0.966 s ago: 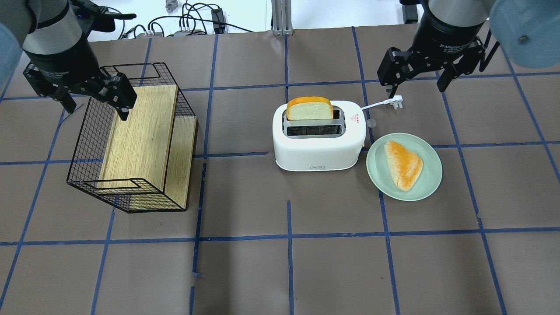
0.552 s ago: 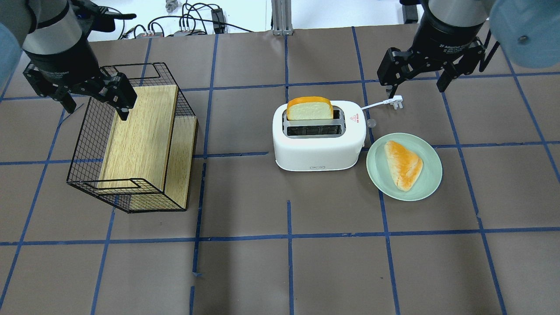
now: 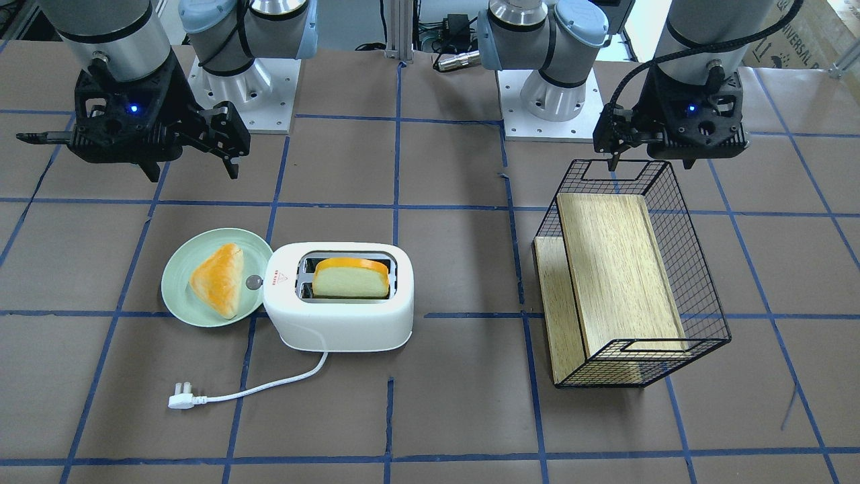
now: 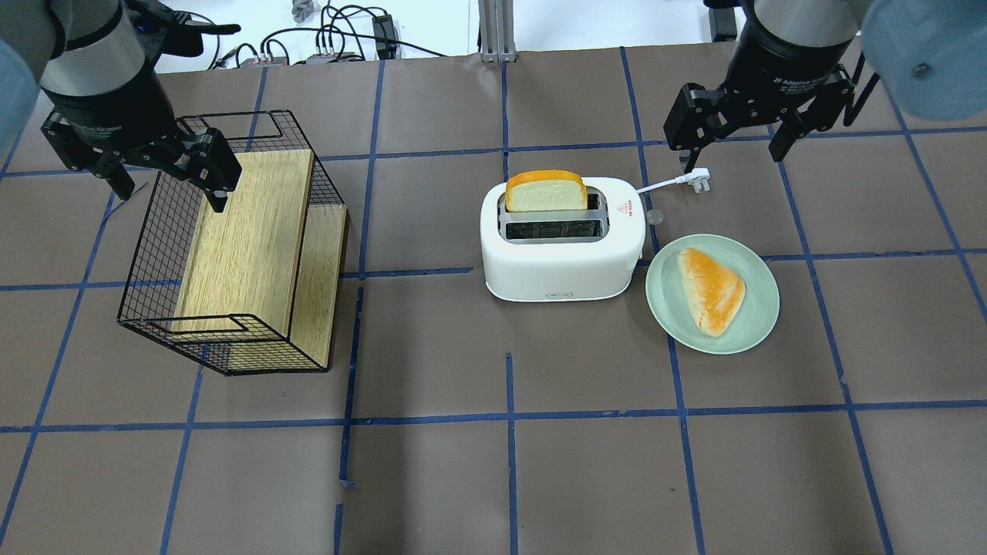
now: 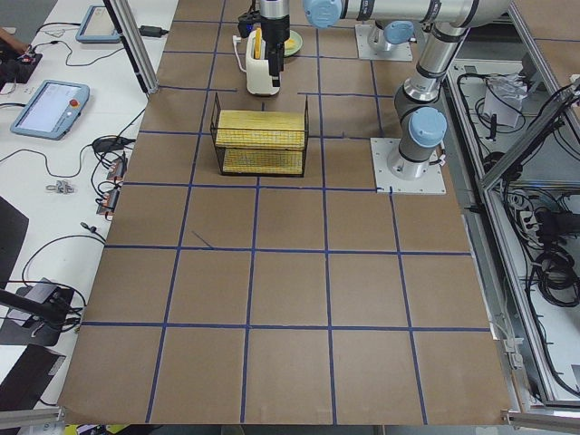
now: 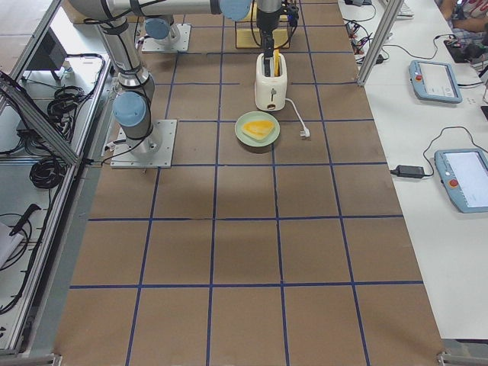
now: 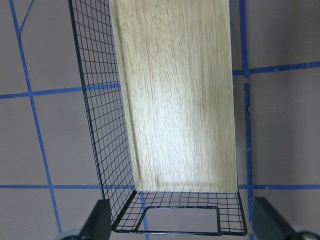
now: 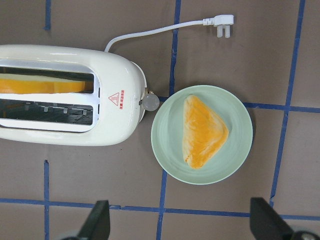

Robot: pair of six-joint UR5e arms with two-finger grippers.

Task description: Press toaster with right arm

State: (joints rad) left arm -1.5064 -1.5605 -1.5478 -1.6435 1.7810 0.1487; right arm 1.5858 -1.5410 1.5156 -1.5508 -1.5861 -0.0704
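Note:
The white toaster (image 4: 563,258) stands mid-table with an orange-crusted bread slice (image 4: 546,193) upright in its far slot. Its grey round knob (image 8: 149,103) sticks out of the end by the red triangle mark, and it also shows in the overhead view (image 4: 654,217). The cord ends in a plug (image 4: 698,180) lying loose on the table. My right gripper (image 4: 731,146) is open and empty. It hovers high above the knob end and the plate, touching nothing. In its wrist view the gripper (image 8: 181,227) frames the plate. My left gripper (image 4: 168,189) is open over the basket.
A pale green plate (image 4: 759,316) with a triangular bun (image 4: 711,289) sits right beside the knob end of the toaster. A black wire basket (image 4: 146,254) with a wooden board (image 4: 247,239) inside stands at the left. The basket also shows in the left wrist view (image 7: 100,150).

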